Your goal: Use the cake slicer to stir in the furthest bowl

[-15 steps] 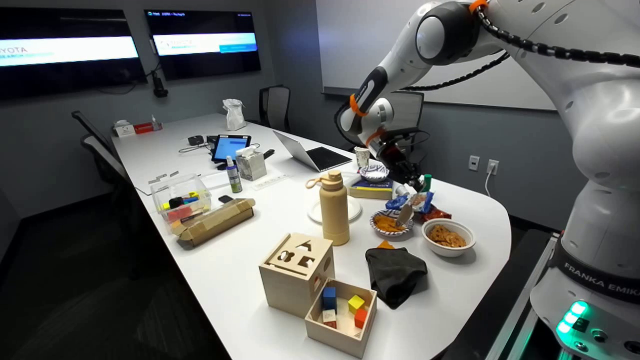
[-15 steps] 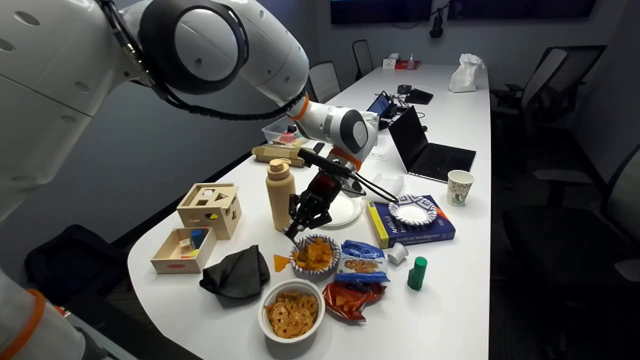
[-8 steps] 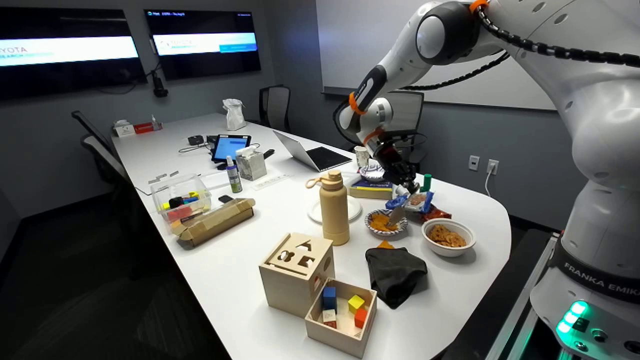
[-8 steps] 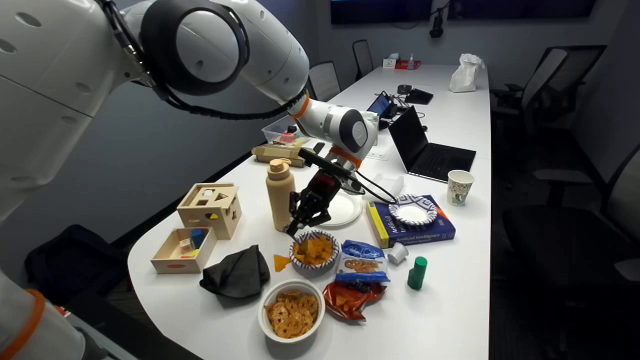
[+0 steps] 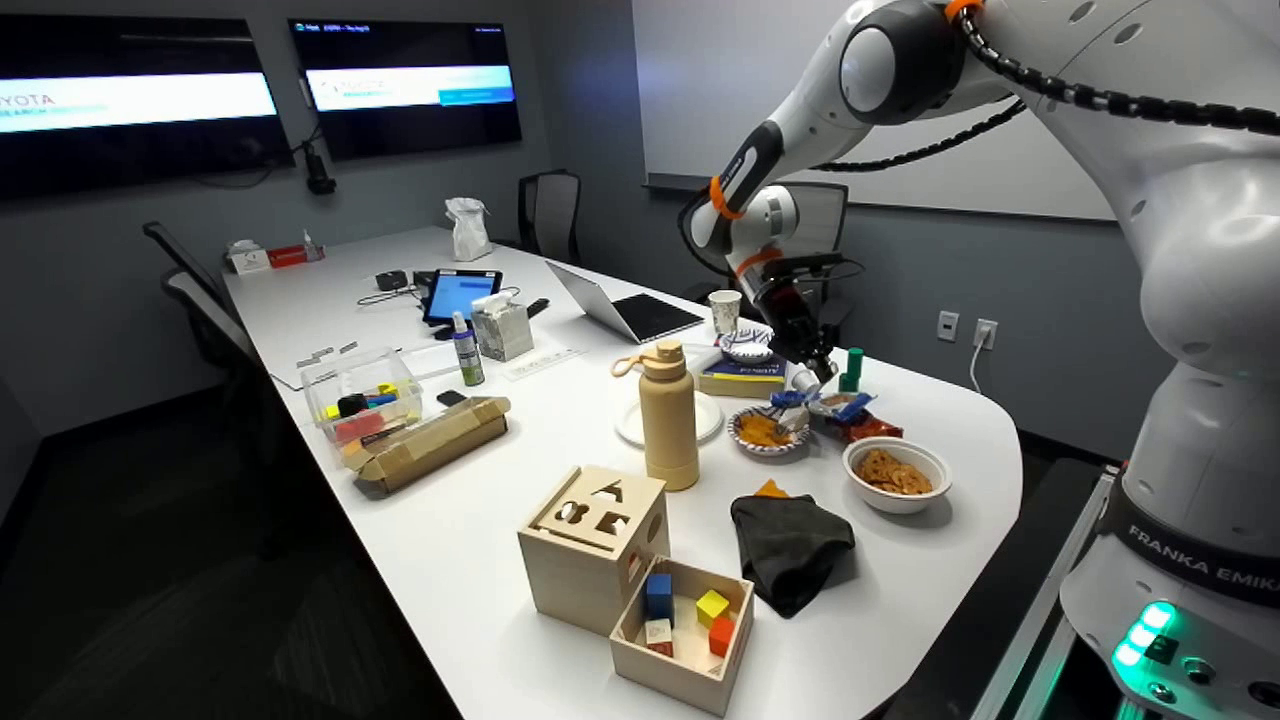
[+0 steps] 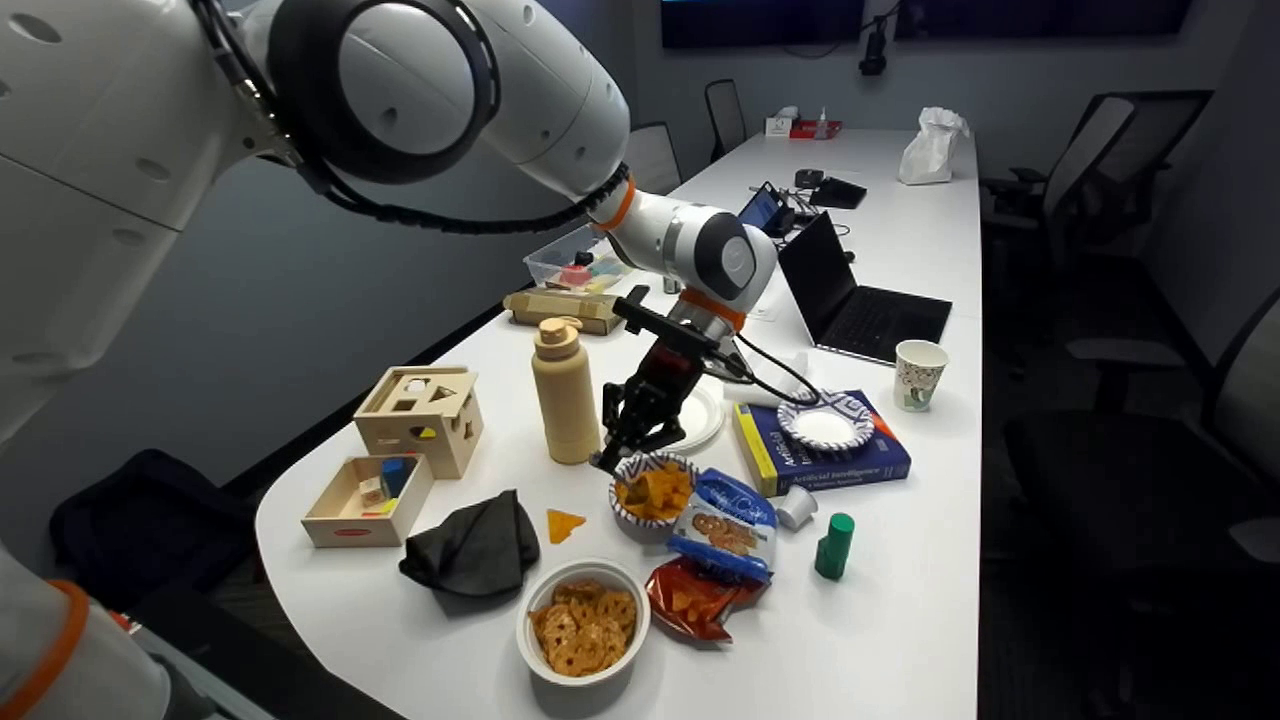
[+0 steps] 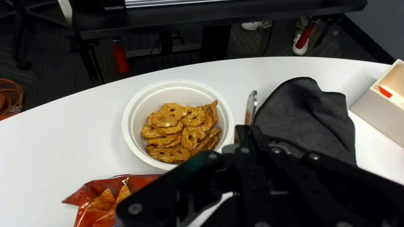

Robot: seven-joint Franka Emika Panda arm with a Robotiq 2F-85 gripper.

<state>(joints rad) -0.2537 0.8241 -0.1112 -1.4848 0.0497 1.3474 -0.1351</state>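
Note:
The furthest bowl (image 6: 825, 430) is shallow with a blue-grey zigzag pattern and sits on a blue book; it also shows in an exterior view (image 5: 748, 347). A matching zigzag bowl (image 6: 665, 462) of orange chips stands nearer, on the table. My gripper (image 6: 607, 460) is above that chip bowl's edge, shut on the cake slicer (image 5: 793, 416). The slicer points down, its blade among the chips; its tip is hard to see. In the wrist view, the slicer's metal (image 7: 251, 105) shows between my fingertips (image 7: 249, 129); the chip bowl is out of view there.
A blue snack bag (image 6: 725, 525) lies against the chip bowl, beside a red bag (image 6: 700, 600). A white bowl of crisps (image 6: 530, 635), a black cloth (image 6: 475, 550) and a loose chip (image 6: 563, 524) are near. A tan bottle (image 6: 565, 400) and book (image 6: 800, 470) stand behind.
My gripper has moved the slicer over the chips, and the chip bowl has slid with it, first one way, then toward the blue bag. The blue bag has been pushed and turned.

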